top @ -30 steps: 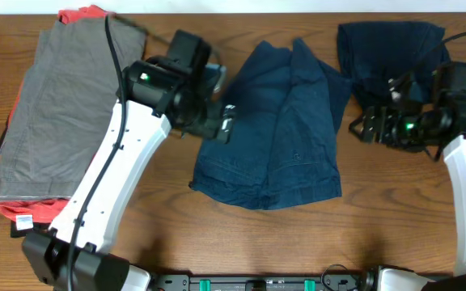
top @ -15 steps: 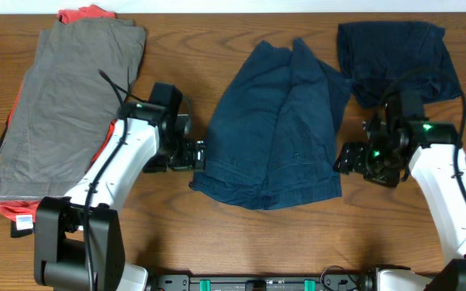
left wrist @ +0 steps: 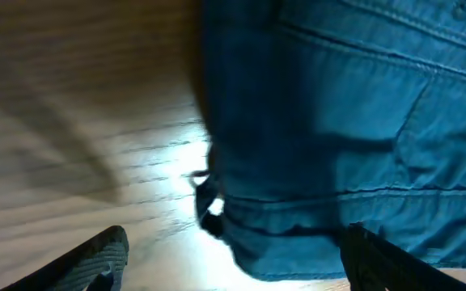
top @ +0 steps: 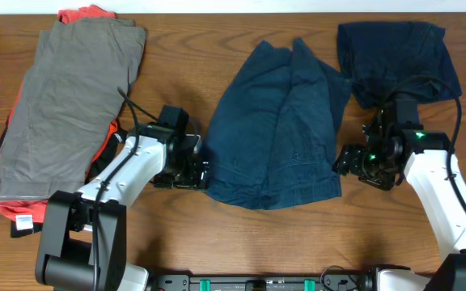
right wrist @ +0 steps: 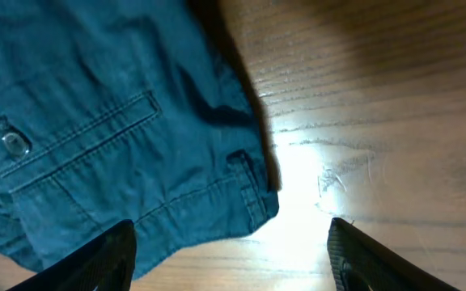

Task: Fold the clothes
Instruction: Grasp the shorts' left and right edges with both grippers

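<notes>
Shorts [top: 273, 129] lie flat at the middle of the table [top: 241, 242], legs pointing to the far edge, waistband [top: 257, 194] nearest the robot and running left to right. The left gripper [top: 201, 171] sits at the band's left corner, the right gripper [top: 345, 159] at its right corner, the left one lower and nearer. Both stand spread and empty, with a corner just ahead between the fingers. Pinching each corner is probably the coming move.

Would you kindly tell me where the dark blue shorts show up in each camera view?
Overhead: shorts lie at centre.
Left wrist: shorts fill the right side.
Right wrist: shorts fill the upper left.
Shared landmark: the waistband, with one end in each wrist view.
</notes>
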